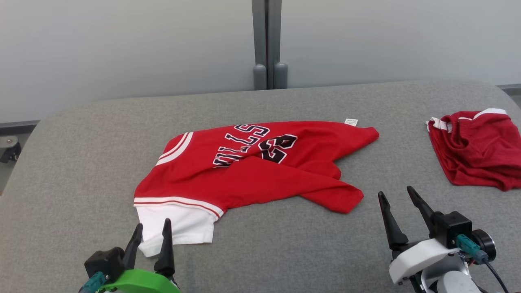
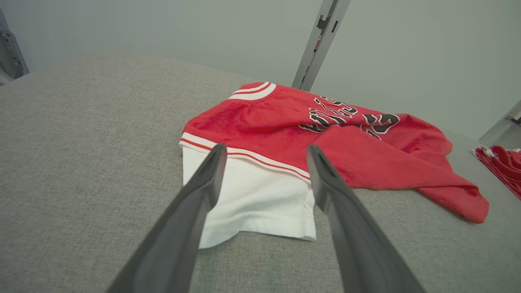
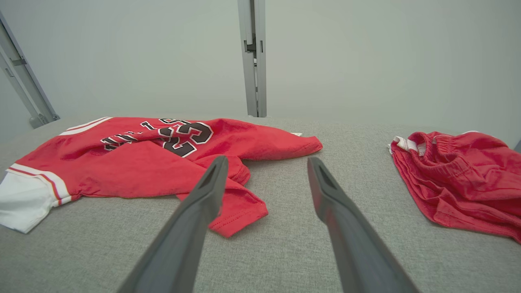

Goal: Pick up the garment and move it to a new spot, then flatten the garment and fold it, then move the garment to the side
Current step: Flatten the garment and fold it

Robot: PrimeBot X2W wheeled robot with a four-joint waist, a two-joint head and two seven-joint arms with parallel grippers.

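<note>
The garment (image 1: pixel 252 167) is a red jersey with black-and-white lettering and a white sleeve, lying rumpled and partly folded over itself in the middle of the grey table (image 1: pixel 81 171). In the left wrist view the garment (image 2: pixel 325 138) spreads beyond my fingers, its white sleeve nearest. My left gripper (image 1: pixel 152 230) hovers open at the near left, just in front of that white sleeve, holding nothing. At the near right my right gripper (image 1: pixel 395 193) stands open and empty, a little right of the garment's red corner. The right wrist view has the garment (image 3: pixel 142 162) at left, its corner by my left finger.
A second red cloth item with white trim (image 1: pixel 476 148) lies bunched at the table's right edge, also in the right wrist view (image 3: pixel 460 179). A grey post (image 1: pixel 266 44) rises behind the table against a pale wall. Bare grey surface lies between the two cloth items.
</note>
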